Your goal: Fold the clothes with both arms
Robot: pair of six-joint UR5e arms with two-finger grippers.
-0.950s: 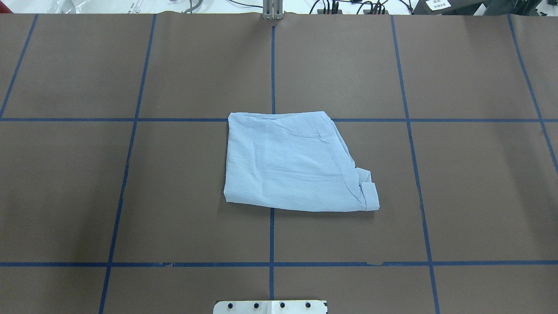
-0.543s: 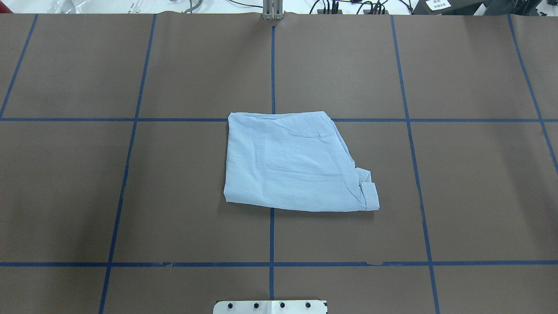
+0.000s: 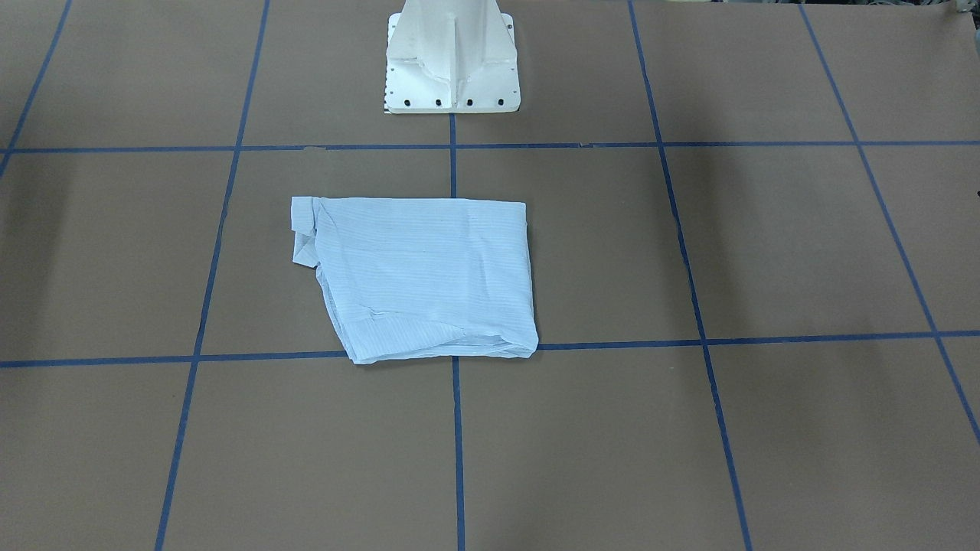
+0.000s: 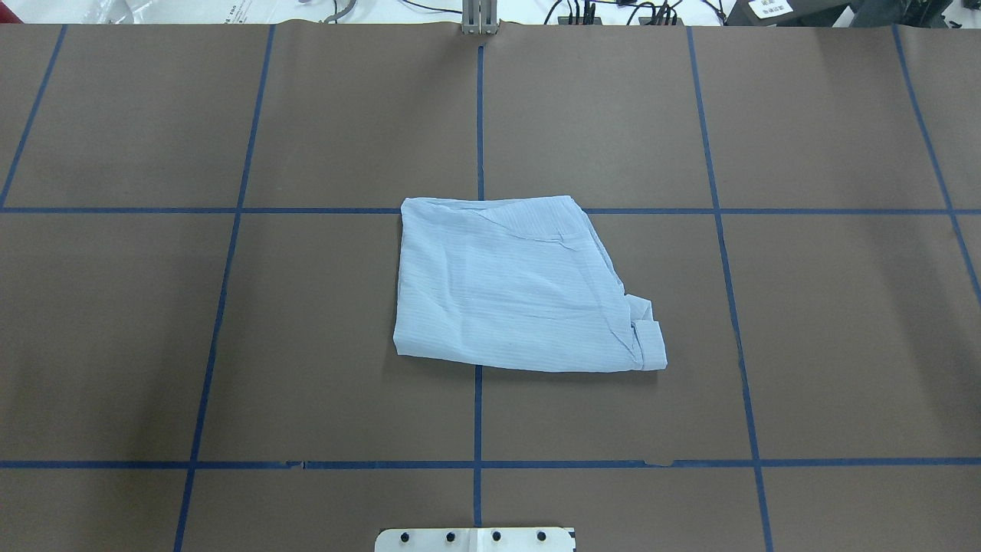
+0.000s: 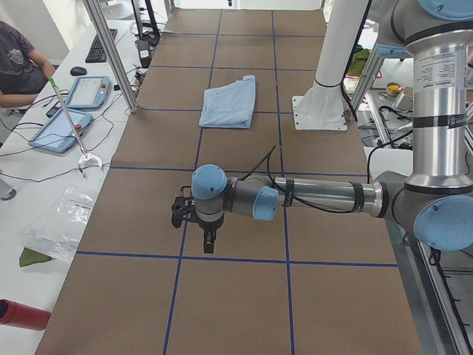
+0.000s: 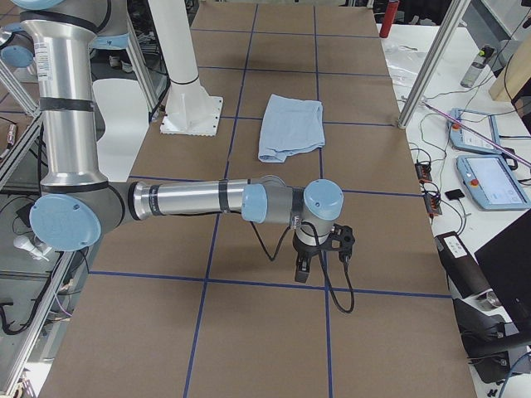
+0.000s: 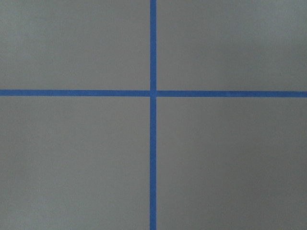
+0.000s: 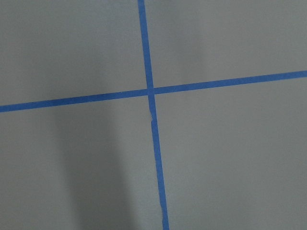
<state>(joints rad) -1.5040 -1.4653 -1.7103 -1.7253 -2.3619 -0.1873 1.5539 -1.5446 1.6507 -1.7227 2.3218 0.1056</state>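
**Folded shirt lies by the pedestal, both arms out toward the table's ends**

Front-facing view: the pale blue shirt (image 3: 421, 275) lies folded into a rough rectangle on the brown table (image 3: 689, 428), just in front of the white pedestal (image 3: 452, 69). A small flap sticks out at one of its corners nearer the pedestal.

Overhead view: the shirt (image 4: 513, 287) lies flat straight ahead of the pedestal (image 4: 475, 540), covering a crossing of the blue tape lines (image 4: 237, 210).

Left side view: the left arm (image 5: 318, 196) reaches low over the table, well apart from the pedestal (image 5: 321, 111). The left gripper (image 5: 210, 242) points down and is far from the shirt (image 5: 229, 102), which lies just beside the pedestal. I cannot tell whether it is spread or closed. A clear plastic bag (image 5: 55, 222) lies on the white side bench; its contents cannot be made out.

Right side view: the right arm (image 6: 191, 199) reaches out the same way. The right gripper (image 6: 303, 269) points down, well away from the pedestal (image 6: 191, 112) and the shirt (image 6: 290, 126). Its state cannot be told either.

Wrist views: each shows only brown table and crossing tape lines.
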